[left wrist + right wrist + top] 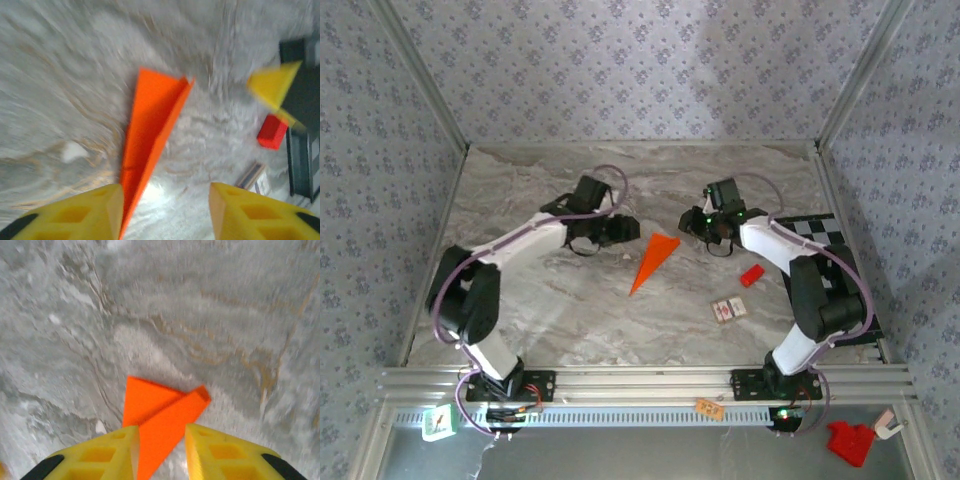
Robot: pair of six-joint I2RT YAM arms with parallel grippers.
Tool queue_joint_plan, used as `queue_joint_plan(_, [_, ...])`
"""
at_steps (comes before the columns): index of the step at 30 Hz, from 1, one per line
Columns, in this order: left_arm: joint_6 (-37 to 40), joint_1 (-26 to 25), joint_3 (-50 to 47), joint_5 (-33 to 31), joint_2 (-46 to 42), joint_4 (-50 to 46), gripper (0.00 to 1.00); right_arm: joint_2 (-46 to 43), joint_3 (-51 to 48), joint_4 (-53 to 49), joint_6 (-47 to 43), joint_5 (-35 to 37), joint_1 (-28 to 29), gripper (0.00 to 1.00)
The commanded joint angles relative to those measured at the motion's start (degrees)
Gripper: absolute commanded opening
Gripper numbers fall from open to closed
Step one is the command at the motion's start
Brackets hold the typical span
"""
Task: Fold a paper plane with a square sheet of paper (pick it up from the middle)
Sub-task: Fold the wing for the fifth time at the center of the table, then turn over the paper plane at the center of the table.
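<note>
Top view: paper plane [653,262] lies on the table [520,200], nose at 7 o'clock, left gripper [620,228] at its 10, right gripper [708,226] at its 2, neither touching. Left wrist: jaws apart, empty, plane ahead. Right wrist: jaws apart, tail at 12, unheld. Folding looks finished; next probably the right gripper closes on the plane.
</note>
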Motion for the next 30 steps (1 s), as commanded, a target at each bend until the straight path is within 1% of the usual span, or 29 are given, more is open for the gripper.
queue_joint_plan(1, [-0.1,3.6,-3.2,-4.9,-3.8,-2.3,0.55,0.5,1.9,-11.0,1.9,7.8,4.5,0.42])
queue_joint_plan(3, [0.3,5.7,-5.0,-6.6,-5.7,-2.5,0.63,1.3,3.0,-12.9,3.9,10.6,8.1,0.50])
queue_joint_plan(5, [1.2,7.8,-6.6,-8.2,-7.6,-3.0,0.72,2.8,4.8,-14.6,6.8,12.4,11.2,0.56])
queue_joint_plan(8, [2.7,10.0,-8.8,-10.7,-10.6,-3.6,0.82,6.4,9.6,-19.0,9.8,16.0,15.1,0.60])
queue_joint_plan(10, [3.5,11.0,-9.8,-11.1,-13.0,-4.3,0.90,9.1,14.9,-24.7,11.2,21.9,17.8,0.62])
queue_joint_plan(11, [3.9,11.3,-10.3,-11.3,-14.6,-4.5,0.96,10.3,17.0,-27.0,11.9,24.9,19.1,0.63])
queue_joint_plan(12, [4.2,11.4,-10.7,-11.6,-15.9,-4.7,1.00,11.3,18.6,-28.7,12.3,27.1,20.0,0.63])
queue_joint_plan(14, [5.0,11.7,-11.6,-12.2,-18.9,-5.3,1.00,13.4,21.7,-31.7,13.4,30.8,21.7,0.65])
queue_joint_plan(17, [6.3,12.6,-12.4,-12.7,-21.9,-6.5,1.00,16.6,25.8,-35.1,14.8,33.7,23.0,0.65])
queue_joint_plan(24, [8.7,14.7,-13.1,-12.0,-23.7,-7.9,1.00,23.4,32.9,-39.2,16.4,33.9,24.2,0.63])
queue_joint_plan(27, [9.2,15.4,-13.4,-11.6,-23.4,-8.0,1.00,25.2,34.6,-40.4,17.4,33.1,24.5,0.59])
queue_joint_plan(30, [9.4,15.9,-13.4,-11.0,-23.0,-8.0,1.00,26.3,35.1,-41.2,18.2,32.5,24.6,0.49])
